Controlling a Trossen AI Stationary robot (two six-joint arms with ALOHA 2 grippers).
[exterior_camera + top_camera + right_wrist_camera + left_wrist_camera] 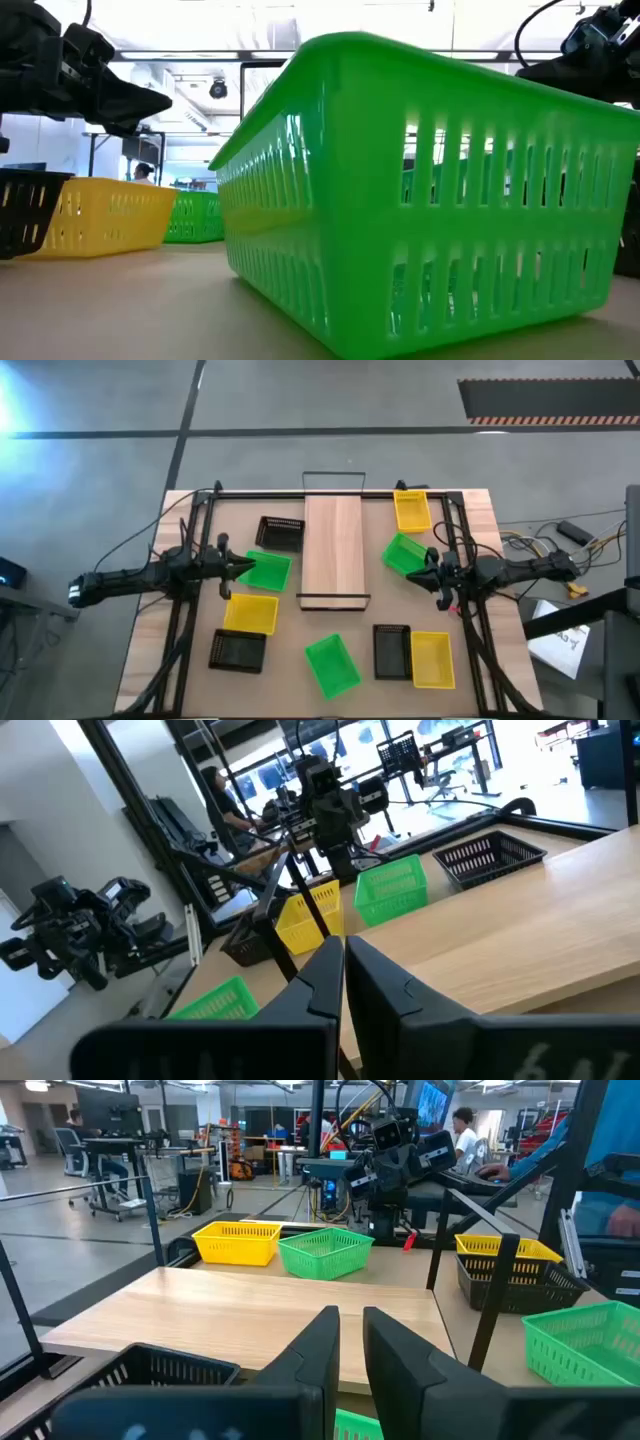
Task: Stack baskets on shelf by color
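Nearly closed and empty, left gripper (243, 567) poised over a green basket (268, 571) and right gripper (420, 573) likewise over another (404, 553), flanking the bare shelf (334, 550) (nothing stacked yet), presumably readying green first.

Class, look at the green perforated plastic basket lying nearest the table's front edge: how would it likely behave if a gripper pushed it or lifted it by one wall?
The green perforated plastic basket looks thin-walled and empty, so probably light and easily slid across the smooth wooden tabletop. Its slotted sides suggest some flex under a pinch. Lifted by one wall, it would likely tilt.
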